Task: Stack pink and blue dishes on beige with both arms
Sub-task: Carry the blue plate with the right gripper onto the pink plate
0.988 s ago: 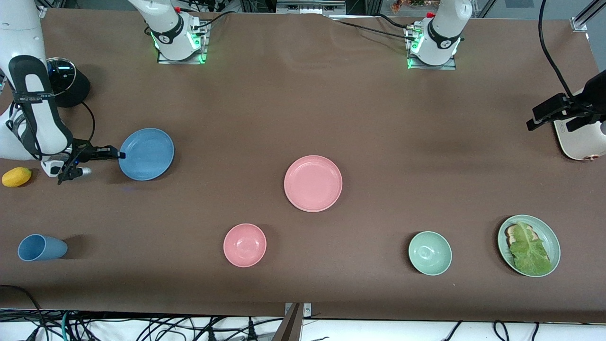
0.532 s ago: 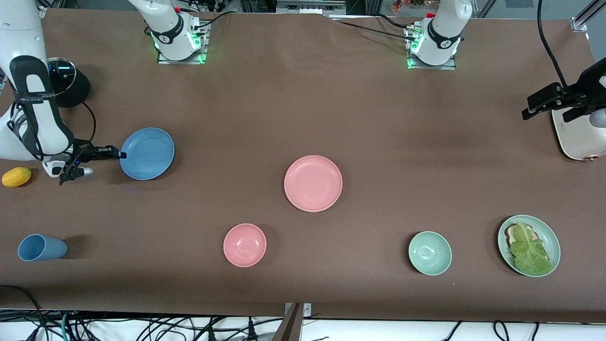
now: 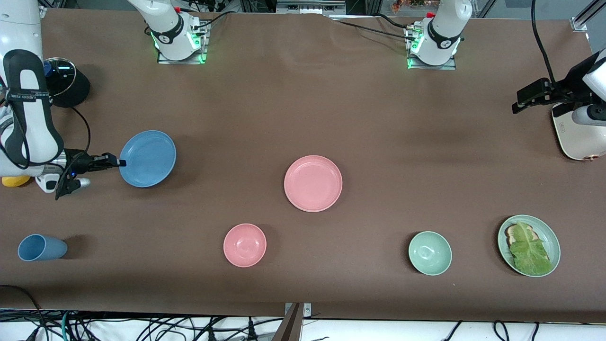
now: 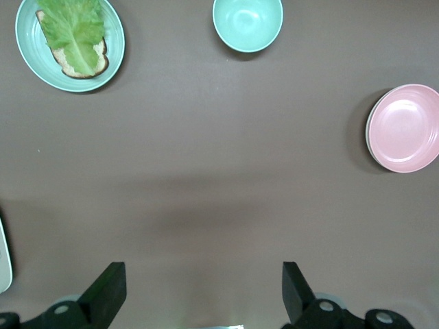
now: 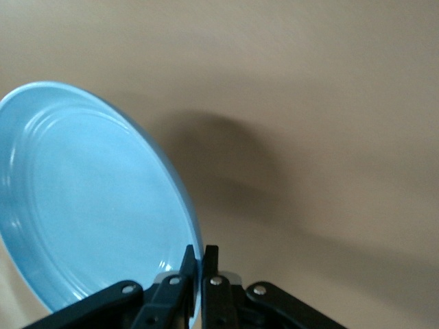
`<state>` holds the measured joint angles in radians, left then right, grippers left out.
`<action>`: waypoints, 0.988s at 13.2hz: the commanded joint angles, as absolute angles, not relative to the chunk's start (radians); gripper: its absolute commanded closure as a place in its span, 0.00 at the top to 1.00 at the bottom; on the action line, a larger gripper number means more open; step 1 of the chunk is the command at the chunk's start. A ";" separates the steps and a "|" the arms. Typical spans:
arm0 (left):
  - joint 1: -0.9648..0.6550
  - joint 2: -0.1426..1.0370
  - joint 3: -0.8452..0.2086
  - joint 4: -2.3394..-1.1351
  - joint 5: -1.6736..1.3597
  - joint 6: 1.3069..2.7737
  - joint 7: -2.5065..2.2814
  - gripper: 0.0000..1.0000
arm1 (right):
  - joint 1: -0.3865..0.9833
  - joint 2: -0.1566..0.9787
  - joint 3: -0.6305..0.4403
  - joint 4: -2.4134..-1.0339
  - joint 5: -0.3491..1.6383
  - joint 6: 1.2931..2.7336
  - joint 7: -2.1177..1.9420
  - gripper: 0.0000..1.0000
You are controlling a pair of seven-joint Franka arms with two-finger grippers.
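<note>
The blue plate [image 3: 147, 158] [image 5: 89, 199] hangs tilted just above the table at the right arm's end, casting a shadow. My right gripper [image 3: 118, 163] [image 5: 200, 257] is shut on its rim. The pink plate [image 3: 313, 183] [image 4: 405, 128] lies flat in the middle of the table. A thin pale edge shows under its rim in the left wrist view; I cannot tell whether that is the beige plate, which shows nowhere else. My left gripper [image 3: 539, 97] [image 4: 202, 291] hangs open and empty over bare table at the left arm's end.
A pink bowl [image 3: 245, 245], a green bowl [image 3: 430, 253] and a green plate with lettuce [image 3: 529, 245] stand near the front edge. A blue cup [image 3: 40, 247] lies on its side beside a yellow fruit [image 3: 12, 181]. A white appliance [image 3: 580, 137] sits under the left arm.
The right gripper has shifted toward the front camera with the blue plate, which looks slightly larger. The left gripper has moved toward the bases and a little toward the table's middle.
</note>
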<state>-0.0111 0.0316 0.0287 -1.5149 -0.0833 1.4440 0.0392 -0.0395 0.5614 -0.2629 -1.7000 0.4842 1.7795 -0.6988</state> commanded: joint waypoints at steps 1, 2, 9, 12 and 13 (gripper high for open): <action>-0.003 0.028 0.038 -1.499 -0.063 1.417 0.067 1.00 | 0.066 0.569 -0.265 -1.568 0.462 1.674 -0.482 0.00; -0.003 0.029 0.038 -1.499 -0.063 1.419 0.067 1.00 | 0.118 0.568 -0.265 -1.556 0.471 1.671 -0.407 0.00; -0.014 0.028 0.029 -1.499 -0.061 1.417 0.069 1.00 | 0.438 0.592 -0.233 -1.482 0.607 1.857 0.117 0.00; -0.014 0.026 0.002 -1.499 -0.060 1.417 0.066 1.00 | 0.533 0.636 -0.201 -1.451 0.631 2.011 0.286 0.00; -0.014 0.025 -0.003 -1.499 -0.060 1.414 0.066 1.00 | 0.575 0.661 -0.201 -1.436 0.627 2.054 0.322 0.00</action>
<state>-0.0107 0.0315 0.0121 -1.5139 -0.0833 1.4351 0.0486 0.5155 0.6058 -0.1975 -1.4963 0.6120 1.9993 0.2443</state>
